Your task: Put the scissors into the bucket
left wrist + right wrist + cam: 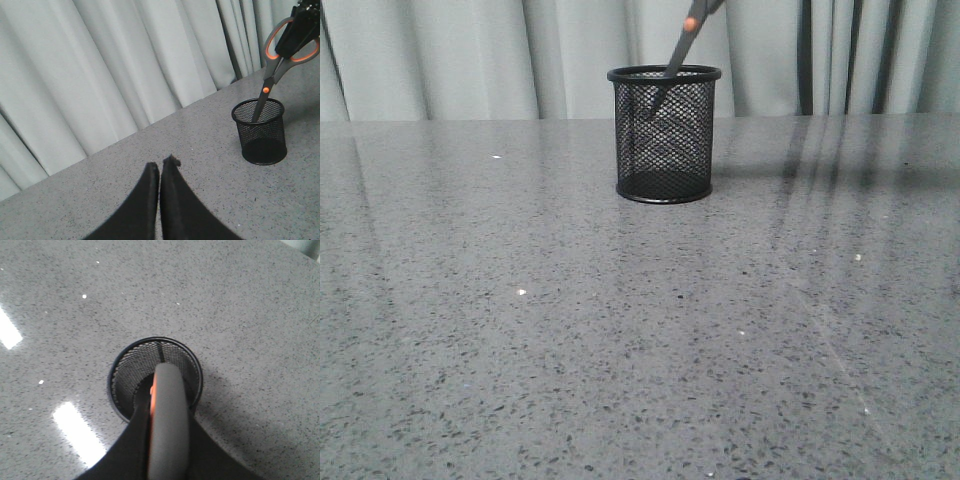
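Note:
The black wire-mesh bucket (664, 133) stands upright at the far middle of the grey table. The scissors (677, 58) hang tilted, blades down inside the bucket, grey handles with orange lining above the rim. In the left wrist view the scissors (272, 70) are held by their handles in my right gripper (300, 30) above the bucket (260, 131). In the right wrist view my right gripper (167, 405) is shut on the grey handle (169, 425), directly over the bucket (125, 375). My left gripper (162, 162) is shut and empty, well away from the bucket, over bare table.
The speckled grey table (620, 330) runs back to a pale curtain (470, 50) behind the bucket. Bright light reflections lie on the table (75, 432) beside the bucket.

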